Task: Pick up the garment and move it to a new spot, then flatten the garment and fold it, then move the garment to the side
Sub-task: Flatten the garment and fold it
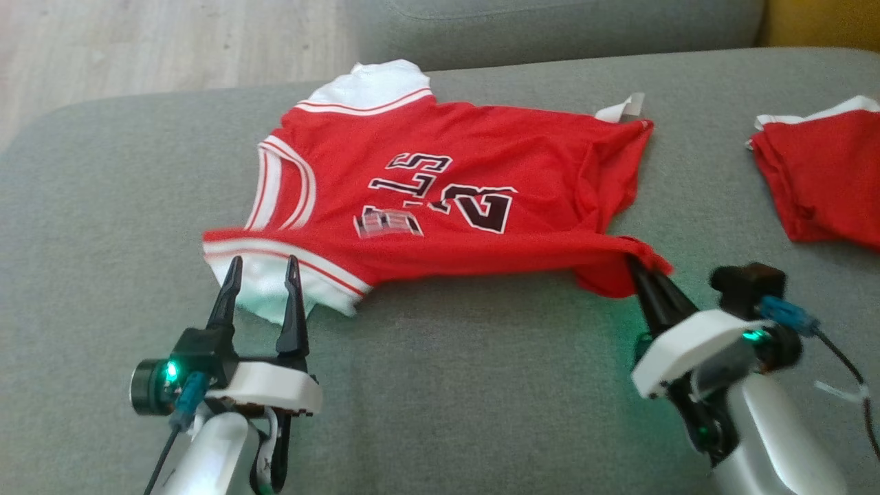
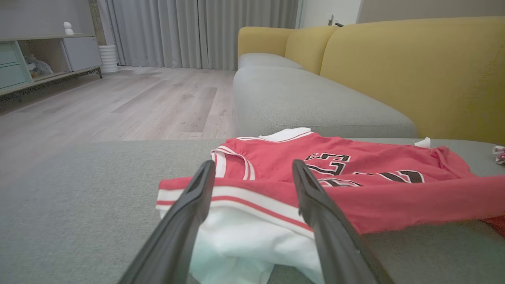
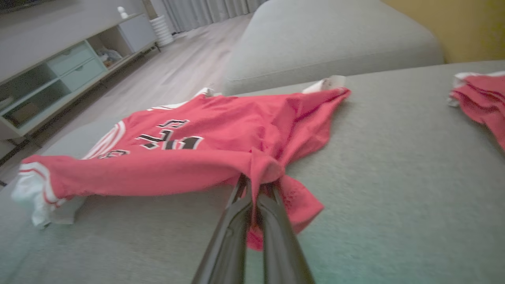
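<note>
The garment [image 1: 440, 199] is a red jersey with white trim and black lettering, spread across the grey sofa seat [image 1: 447, 385]. My right gripper [image 1: 639, 267] is shut on the garment's near right corner [image 3: 264, 169], and the cloth bunches and lifts there. My left gripper [image 1: 262, 267] stands open at the near left corner. Its two fingers are both over the white sleeve [image 2: 244, 240], without pinching it.
A second red and white garment [image 1: 821, 172] lies at the right edge of the seat. Beyond the seat are a grey cushion [image 2: 307, 102], a yellow backrest [image 2: 414, 71] and wooden floor [image 2: 118, 102] with a low cabinet [image 2: 43, 59].
</note>
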Tool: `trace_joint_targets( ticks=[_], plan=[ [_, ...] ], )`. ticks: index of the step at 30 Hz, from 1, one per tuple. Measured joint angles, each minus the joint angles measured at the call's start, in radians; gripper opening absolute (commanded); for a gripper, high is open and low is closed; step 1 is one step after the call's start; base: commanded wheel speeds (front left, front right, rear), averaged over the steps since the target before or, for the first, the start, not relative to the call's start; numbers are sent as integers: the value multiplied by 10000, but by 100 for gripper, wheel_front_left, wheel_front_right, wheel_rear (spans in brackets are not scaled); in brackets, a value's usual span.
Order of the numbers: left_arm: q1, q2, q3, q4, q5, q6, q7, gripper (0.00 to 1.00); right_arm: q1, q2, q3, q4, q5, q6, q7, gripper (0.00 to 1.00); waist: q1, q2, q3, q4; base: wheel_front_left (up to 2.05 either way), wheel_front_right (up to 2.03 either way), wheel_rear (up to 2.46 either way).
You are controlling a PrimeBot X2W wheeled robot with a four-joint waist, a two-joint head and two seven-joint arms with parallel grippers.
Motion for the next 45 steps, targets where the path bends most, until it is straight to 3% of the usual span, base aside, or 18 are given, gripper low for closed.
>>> trace_joint_targets(
  ticks=[4, 6, 13, 19, 28, 36, 45],
  plan=[
    [-15, -19, 13, 29, 2, -42, 0, 100, 133, 209, -1001, 633, -414, 0, -13, 0, 0, 0, 138, -198, 0, 0, 0],
    [-36, -36, 15, 86, 10, -71, 0, 100, 128, 255, -1310, 901, -679, 0, -134, 100, 0, 0, 193, -298, 0, 0, 0],
    [-176, -98, 35, 230, 90, -155, 0, 100, 35, 522, -2477, 1335, -1459, 0, -880, 100, 0, 0, 267, -551, 0, 0, 0],
    [-228, -134, 65, 257, 92, -184, 0, 100, -290, 575, -3321, 782, -2708, 0, -2420, 100, -1, 0, 264, -583, 0, 0, 0],
    [-231, -176, 86, 627, 105, -251, 25, 100, -233, 665, -2282, 142, -2104, 0, -3103, 100, 0, 0, 407, -351, 0, 0, 0],
    [-202, 86, 82, 1661, 337, 295, 1300, 100, -34, 665, -1904, 385, -1914, 0, -3204, 100, 0, 0, 459, -288, 0, 0, 0],
    [-585, 604, 77, 2255, 337, 213, 2305, 100, -71, 665, -1638, 662, -1778, 0, -3275, 100, 0, 0, 618, -435, 0, 0, 0]
  ],
)
